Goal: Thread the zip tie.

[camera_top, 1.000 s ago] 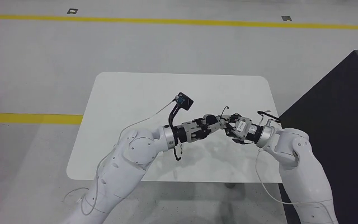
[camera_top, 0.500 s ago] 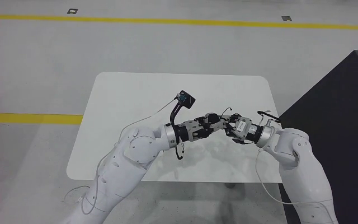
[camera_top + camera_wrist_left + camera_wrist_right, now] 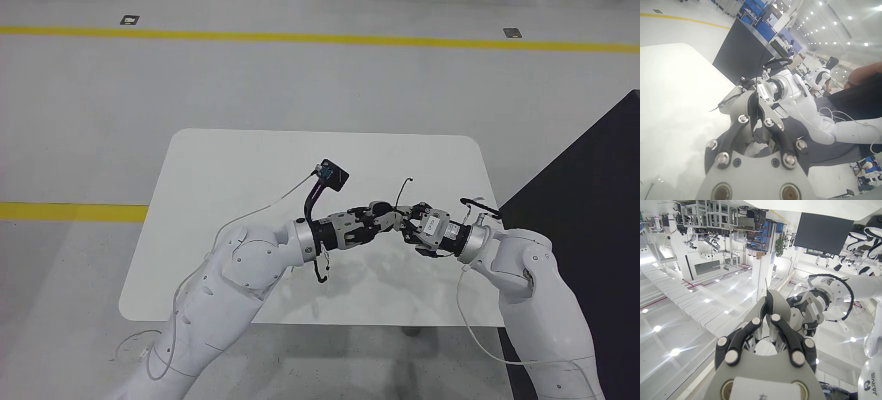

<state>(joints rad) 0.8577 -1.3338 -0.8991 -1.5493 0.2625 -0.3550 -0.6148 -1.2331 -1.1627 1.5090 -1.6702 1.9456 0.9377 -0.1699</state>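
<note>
The zip tie (image 3: 405,190) is a thin black strip held in the air above the white table (image 3: 250,200), one end curving upward. My left gripper (image 3: 392,218) and right gripper (image 3: 410,228) meet tip to tip over the table's right half. In the left wrist view the left gripper (image 3: 754,98) is shut on the zip tie (image 3: 756,89), which runs straight between its pads, with the right gripper just beyond. In the right wrist view the right gripper (image 3: 767,302) is shut on the zip tie (image 3: 766,284), whose thin tip pokes out past its fingertips.
A dark upright panel (image 3: 590,190) stands close to the table's right edge. A small black camera on a curved stalk (image 3: 332,178) rises from the left forearm. Yellow floor lines run behind and to the left of the table.
The zip tie's free end has risen and now stands higher above the grippers. The left gripper has closed. The right arm has kept still.
</note>
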